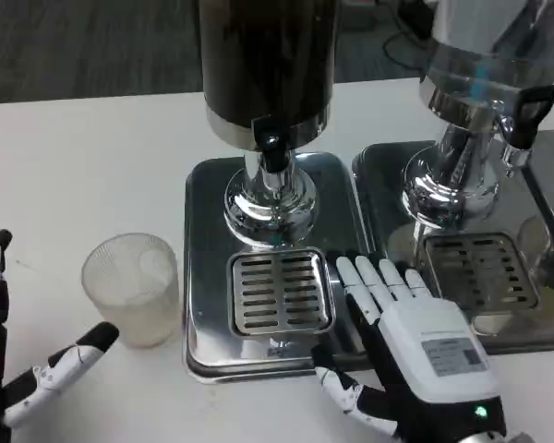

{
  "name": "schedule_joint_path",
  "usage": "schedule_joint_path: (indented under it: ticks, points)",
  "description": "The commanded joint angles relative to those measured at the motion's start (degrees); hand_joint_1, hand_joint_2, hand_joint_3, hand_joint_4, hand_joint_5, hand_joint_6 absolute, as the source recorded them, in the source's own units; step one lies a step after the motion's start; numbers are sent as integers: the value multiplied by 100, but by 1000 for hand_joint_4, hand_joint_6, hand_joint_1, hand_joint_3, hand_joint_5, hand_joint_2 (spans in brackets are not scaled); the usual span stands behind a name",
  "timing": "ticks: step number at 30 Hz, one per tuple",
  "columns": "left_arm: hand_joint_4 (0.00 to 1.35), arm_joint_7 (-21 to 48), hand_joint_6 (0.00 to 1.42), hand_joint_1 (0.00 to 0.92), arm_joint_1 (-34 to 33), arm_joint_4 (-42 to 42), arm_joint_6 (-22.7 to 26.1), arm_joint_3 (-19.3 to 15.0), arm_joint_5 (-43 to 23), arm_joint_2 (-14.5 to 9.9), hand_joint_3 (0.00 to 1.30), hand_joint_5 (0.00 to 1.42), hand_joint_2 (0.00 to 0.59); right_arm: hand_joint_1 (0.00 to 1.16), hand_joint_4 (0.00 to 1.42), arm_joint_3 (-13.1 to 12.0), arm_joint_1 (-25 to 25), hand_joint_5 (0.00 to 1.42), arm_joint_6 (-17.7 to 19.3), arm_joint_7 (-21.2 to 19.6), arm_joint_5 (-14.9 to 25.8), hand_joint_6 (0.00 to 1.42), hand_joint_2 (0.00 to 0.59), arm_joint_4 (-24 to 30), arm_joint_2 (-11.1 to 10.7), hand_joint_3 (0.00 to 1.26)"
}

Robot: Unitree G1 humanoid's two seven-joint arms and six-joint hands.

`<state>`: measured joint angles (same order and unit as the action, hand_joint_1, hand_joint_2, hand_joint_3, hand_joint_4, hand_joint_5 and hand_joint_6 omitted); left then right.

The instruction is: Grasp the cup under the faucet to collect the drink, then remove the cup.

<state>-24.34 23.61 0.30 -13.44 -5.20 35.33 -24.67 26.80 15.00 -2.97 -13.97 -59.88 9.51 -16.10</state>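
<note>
At the far left edge of the frame, low down, is my left hand [5, 369], with its fingers spread wide and nothing in it. My thumb points toward the cup [131, 288], which stands just to its right on the white table [92, 157], in the lower left part of the frame. The cup is clear and looks empty. It is beside the shiny tray [206, 277], not on it, so it is not under the faucet [274, 152] yet. The faucet is in the middle, up high, over the grate [281, 292]. I think I could bump the cup with my thumb and tip it over, because it looks light. I could also squeeze it too hard and bend it. If I set it off to one side, the drink would miss it. At the lower right, my right hand [406, 355] lies flat on the tray's edge, fingers close together and out straight, holding nothing.
</note>
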Motion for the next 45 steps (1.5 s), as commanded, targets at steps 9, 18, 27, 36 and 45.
schedule_joint_path:
  ticks: [9,18,27,36,45]
  points:
    - [0,395,0,0,-1151,2714,-2509,47,-1155,-472,0,0,0,369,0,50,66,0,-205,-229,-60,0,418,-108,230,0]
    - [0,68,0,48,-1608,3823,-2861,305,-968,-254,0,0,0,373,0,77,37,0,-226,-249,-66,0,417,-149,248,0]
    - [0,46,0,163,-2008,4160,-2582,636,-683,-365,0,0,7,376,0,76,56,0,-250,-255,-50,0,416,-151,253,0]
    - [0,102,0,218,-2399,4338,-2478,766,-673,-314,0,0,19,380,0,81,81,0,-304,-242,-45,0,422,-120,293,0]
    - [0,162,28,214,-2820,4837,-2819,916,-928,-165,0,0,22,395,0,57,80,0,-339,-221,-23,0,418,-88,293,0]
